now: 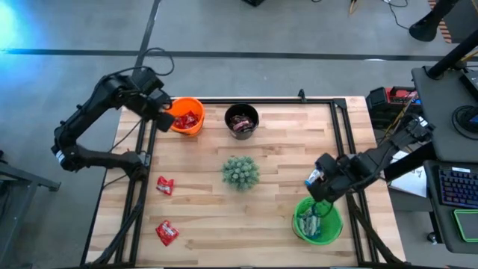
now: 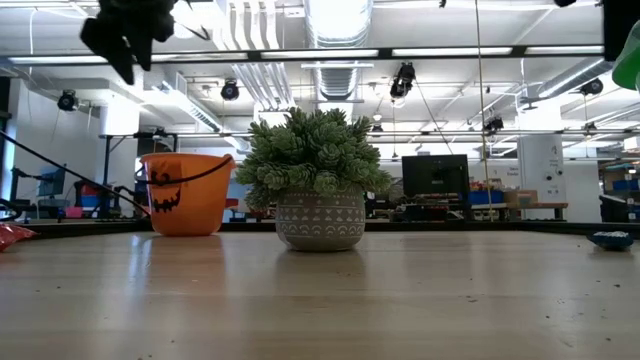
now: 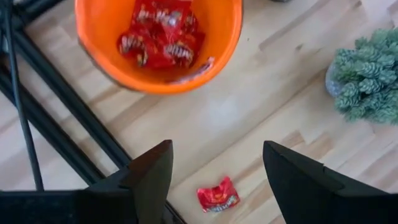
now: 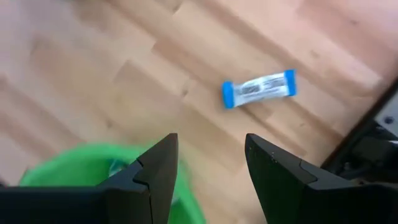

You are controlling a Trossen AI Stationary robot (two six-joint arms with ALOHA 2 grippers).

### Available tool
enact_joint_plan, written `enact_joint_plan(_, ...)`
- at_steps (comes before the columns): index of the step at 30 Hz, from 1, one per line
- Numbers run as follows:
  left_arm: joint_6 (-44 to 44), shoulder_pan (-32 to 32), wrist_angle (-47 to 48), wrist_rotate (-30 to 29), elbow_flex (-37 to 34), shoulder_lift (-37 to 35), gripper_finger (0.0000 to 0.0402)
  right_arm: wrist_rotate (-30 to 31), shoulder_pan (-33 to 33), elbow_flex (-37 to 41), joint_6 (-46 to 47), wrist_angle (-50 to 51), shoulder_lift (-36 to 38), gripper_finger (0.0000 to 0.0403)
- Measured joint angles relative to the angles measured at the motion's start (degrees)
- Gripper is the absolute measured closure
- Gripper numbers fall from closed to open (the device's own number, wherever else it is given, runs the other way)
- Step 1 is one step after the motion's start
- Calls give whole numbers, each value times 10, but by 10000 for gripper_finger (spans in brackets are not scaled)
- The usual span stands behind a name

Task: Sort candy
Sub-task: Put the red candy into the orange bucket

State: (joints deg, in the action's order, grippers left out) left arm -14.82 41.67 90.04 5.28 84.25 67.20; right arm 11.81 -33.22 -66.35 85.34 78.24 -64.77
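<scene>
1. Left end effector (image 1: 166, 112) hangs at the rim of the orange bucket (image 1: 187, 116) at the far left of the counter (image 1: 276, 224); its fingers (image 3: 149, 177) stand spread with nothing between them, as the left wrist view shows.
2. Red candy fills the orange bucket (image 3: 158, 37), so this bucket evidently collects the red wrappers; empty, parted fingers just beside its rim fit a release into it.
3. Right end effector (image 1: 323, 188) hovers at the far rim of the green bucket (image 1: 317, 220) near the counter's right front corner; its fingers (image 4: 155, 180) are also spread and carry nothing.
4. One blue and white candy (image 4: 259, 88) lies loose on the counter just beyond the green bucket, beside the right end effector. Pale wrappers show in that bucket, so this piece probably belongs there, and the open fingers suit a pickup.
5. Two red candies remain on the left side of the counter, one nearer the middle (image 1: 164, 184), one nearer the front edge (image 1: 166, 232); both sit well apart from the orange bucket and are judged unsorted.
6. Dark wrappers sit in the black bucket (image 1: 241, 119), next to the orange one.
7. Between the buckets stands a potted plant (image 1: 240, 172), touching no candy.
</scene>
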Motion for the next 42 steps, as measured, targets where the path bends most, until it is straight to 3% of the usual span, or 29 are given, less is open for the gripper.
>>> enact_joint_plan(7, -119, -4, 0, 3, -72, -85, 170, 28, 76, 0, 19, 19, 5, 225)
enact_joint_plan(10, -135, -9, -22, 38, -105, -116, 170, 28, 112, 0, -11, 20, 7, 225)
enact_joint_plan(14, -111, -30, -57, 102, -146, -144, 171, 28, 160, 0, -35, 19, 10, 225)
enact_joint_plan(24, 52, -87, -20, 93, -265, -187, 171, 20, 213, 0, -86, 15, 10, 225)
enact_joint_plan(34, 74, -94, -53, 92, -376, -208, 171, 1, 214, -5, -89, 4, 10, 225)
enact_joint_plan(42, 77, -122, -65, 93, -371, -204, 171, 1, 214, -20, -95, 3, 10, 225)
